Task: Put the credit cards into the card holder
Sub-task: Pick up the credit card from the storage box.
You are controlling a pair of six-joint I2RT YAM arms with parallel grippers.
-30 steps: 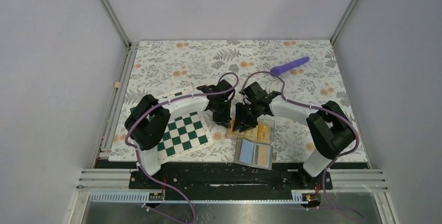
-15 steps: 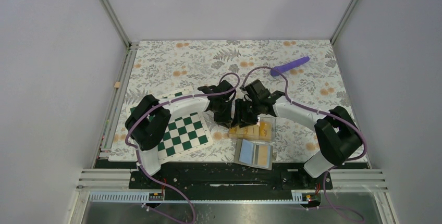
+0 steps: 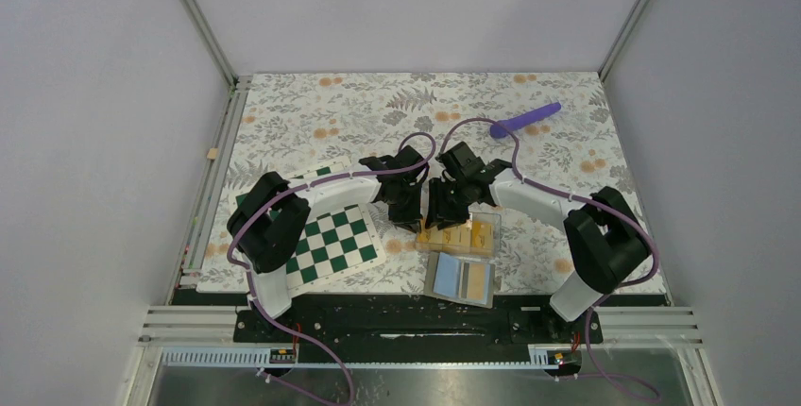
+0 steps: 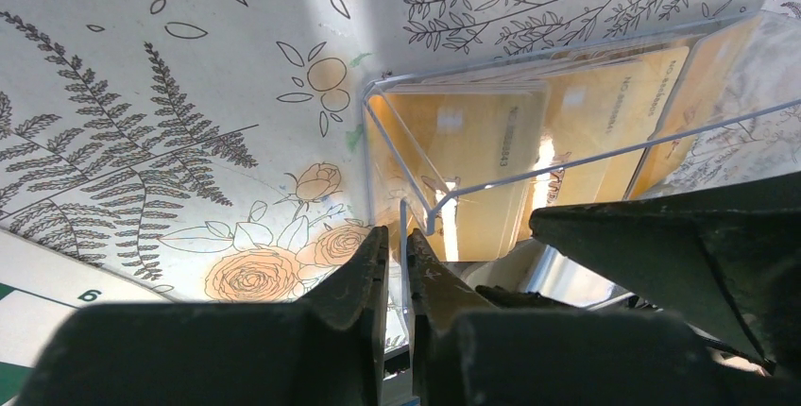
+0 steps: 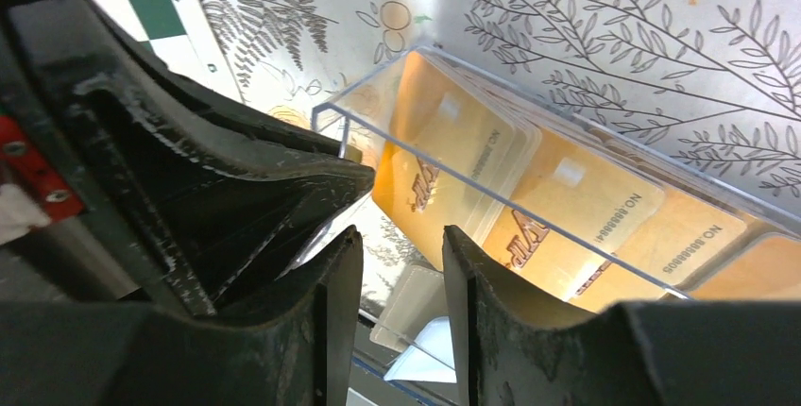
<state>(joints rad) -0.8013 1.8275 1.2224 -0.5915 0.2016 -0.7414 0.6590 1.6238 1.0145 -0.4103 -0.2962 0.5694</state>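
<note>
Several orange-yellow credit cards lie overlapping in a clear plastic box in front of both arms. They also show in the left wrist view and the right wrist view. My left gripper is shut on the thin left wall of the clear box, with the wall between its fingertips. My right gripper hangs over the box's left end with its jaws open and empty. The blue-grey card holder lies open just in front of the box.
A green-and-white chessboard lies under the left arm. A purple rod lies at the back right of the floral mat. The two grippers are almost touching. The clear box's rim crosses the right wrist view.
My right gripper has moved a little back, close beside the left gripper at the box's left end. The left gripper has stayed shut on the box wall.
</note>
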